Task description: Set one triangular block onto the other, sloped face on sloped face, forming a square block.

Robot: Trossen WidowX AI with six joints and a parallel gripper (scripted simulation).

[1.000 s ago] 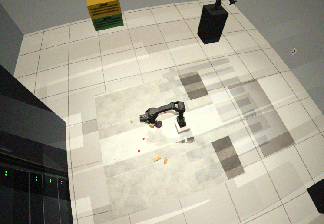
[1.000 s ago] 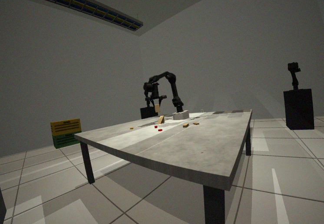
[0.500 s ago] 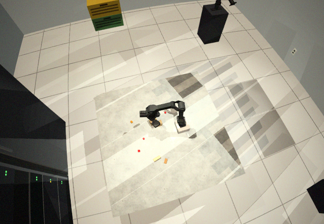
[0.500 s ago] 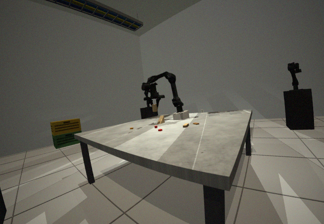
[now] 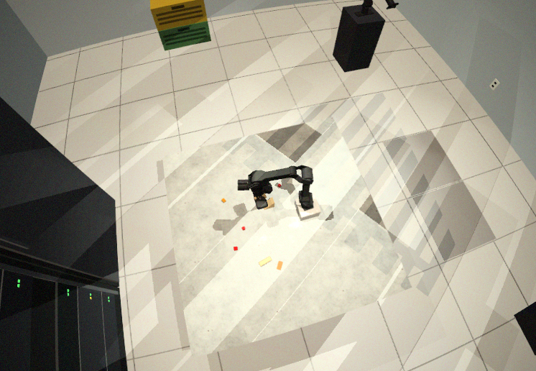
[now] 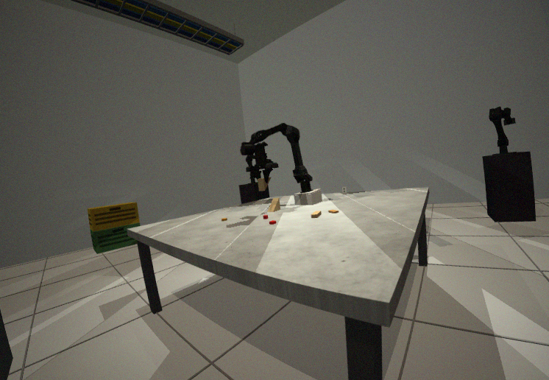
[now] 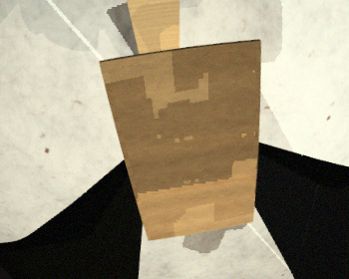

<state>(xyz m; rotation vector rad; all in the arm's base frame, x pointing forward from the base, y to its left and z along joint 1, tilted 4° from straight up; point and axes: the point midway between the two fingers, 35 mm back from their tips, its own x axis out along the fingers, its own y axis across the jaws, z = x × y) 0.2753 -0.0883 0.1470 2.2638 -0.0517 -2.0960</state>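
My gripper (image 6: 263, 180) (image 7: 185, 154) is shut on a wooden triangular block (image 6: 261, 184) (image 7: 188, 125), one finger on each side of it. The held block hangs in the air above the table (image 5: 302, 298) (image 6: 319, 251). In the top view the hand mostly hides it. The other triangular block (image 5: 270, 203) (image 6: 274, 205) (image 7: 156, 25) stands on the table, with a sloped side showing in the exterior view. In the wrist view it is beyond the held block's top edge and partly hidden by it. The two blocks look apart in the exterior view.
Small red blocks (image 5: 243, 228) (image 6: 272, 222) lie on the table, one (image 5: 279, 185) near the arm. A small orange block (image 5: 223, 200) (image 6: 224, 219) lies left. A yellow plank (image 5: 264, 261) and an orange piece (image 5: 279, 264) lie toward the front. The arm's pale base (image 5: 308, 211) (image 6: 307, 197) is right.
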